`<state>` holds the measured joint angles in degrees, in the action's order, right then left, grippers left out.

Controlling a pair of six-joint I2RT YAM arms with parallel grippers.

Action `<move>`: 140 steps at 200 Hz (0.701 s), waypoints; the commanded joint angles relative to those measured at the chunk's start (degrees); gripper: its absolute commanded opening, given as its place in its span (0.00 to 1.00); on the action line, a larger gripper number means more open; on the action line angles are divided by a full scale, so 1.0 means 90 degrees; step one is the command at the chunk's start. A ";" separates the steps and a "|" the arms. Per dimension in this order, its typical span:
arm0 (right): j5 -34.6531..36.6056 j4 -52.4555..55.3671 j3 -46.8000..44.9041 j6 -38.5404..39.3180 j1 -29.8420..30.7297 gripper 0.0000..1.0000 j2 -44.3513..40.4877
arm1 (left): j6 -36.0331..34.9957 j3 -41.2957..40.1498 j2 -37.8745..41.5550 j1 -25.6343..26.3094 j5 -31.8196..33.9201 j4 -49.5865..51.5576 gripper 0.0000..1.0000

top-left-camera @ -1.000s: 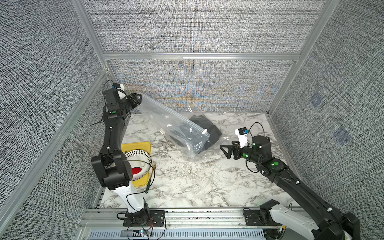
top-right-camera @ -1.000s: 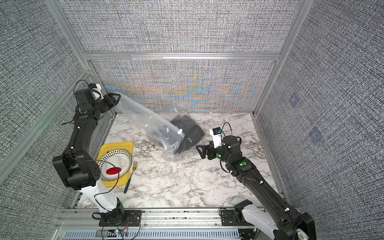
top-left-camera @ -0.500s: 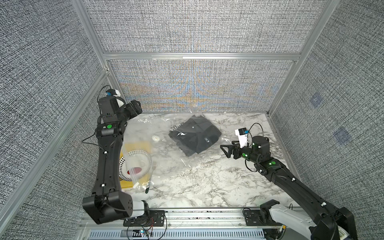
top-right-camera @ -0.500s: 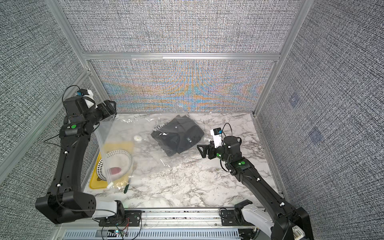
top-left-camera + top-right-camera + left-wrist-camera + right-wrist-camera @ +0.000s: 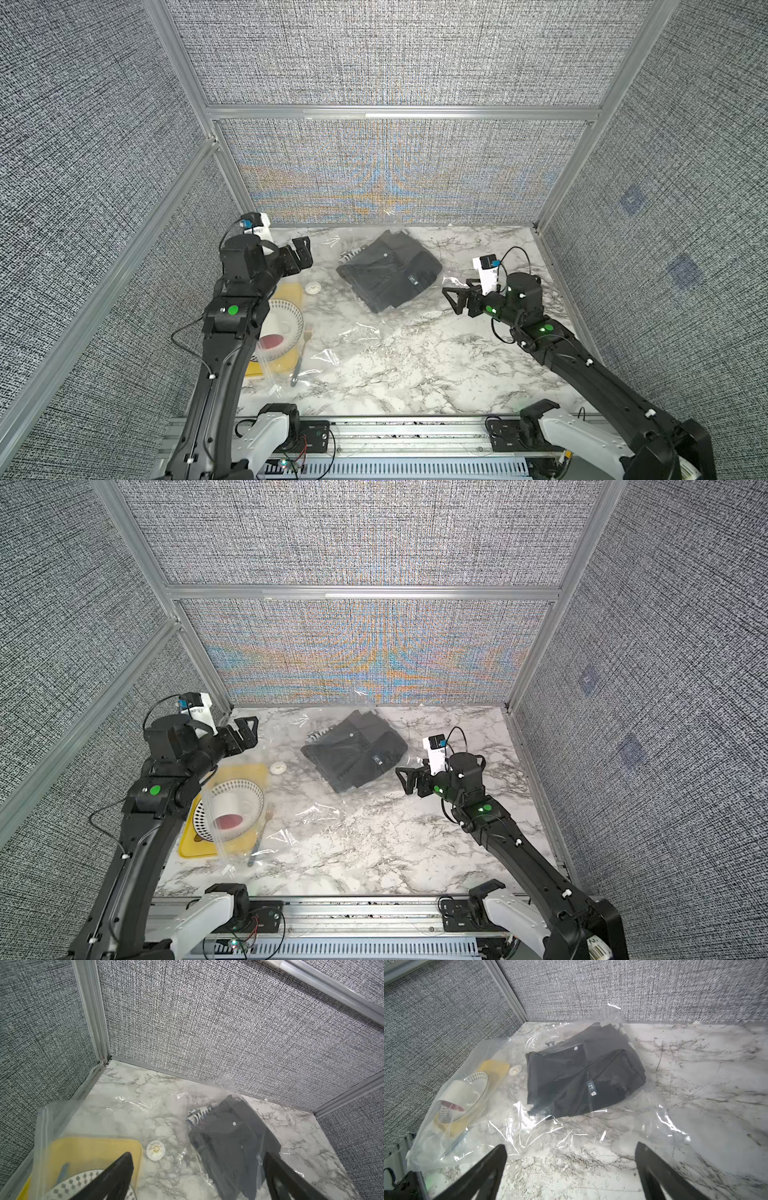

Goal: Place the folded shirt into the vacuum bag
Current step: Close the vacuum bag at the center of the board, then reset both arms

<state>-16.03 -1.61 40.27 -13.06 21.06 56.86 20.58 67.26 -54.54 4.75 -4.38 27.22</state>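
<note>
The vacuum bag lies flat and crinkled across the marble table, its white valve facing up. The folded shirt, black, shows through the clear plastic that covers it all over. My left gripper hovers open above the bag's back left part, holding nothing. My right gripper stands open just right of the shirt, empty.
A yellow tray with a patterned plate, a white cup and a fork sits at the left, partly under the bag. Grey fabric walls close in the back and both sides.
My left gripper opened and let go of the bag's corner. The raised bag dropped flat over the table and tray. The left arm drew back; the right arm stayed put.
</note>
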 commanded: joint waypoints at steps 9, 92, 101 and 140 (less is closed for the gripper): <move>0.0722 0.0204 0.0202 0.0335 0.0022 0.99 -0.0354 | -0.0081 -0.0667 0.0824 0.0096 0.0213 -0.0665 1.00; 0.2751 -0.1803 -0.1299 0.1444 -0.0672 0.99 -0.1544 | -0.0530 -0.3121 0.1501 0.0146 0.0759 -0.1968 1.00; 0.2731 -0.2014 -0.1443 0.1406 -0.0852 0.99 -0.1552 | -0.0681 -0.3327 0.1488 0.0150 0.0859 -0.2127 1.00; 0.2496 -0.3030 -0.2266 0.1054 -0.1664 0.99 -0.1580 | -0.1110 -0.4105 0.1356 0.0155 0.1633 -0.2663 1.00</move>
<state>7.16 -19.29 23.07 -1.48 9.17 42.78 13.78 32.64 -41.74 6.13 4.32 8.88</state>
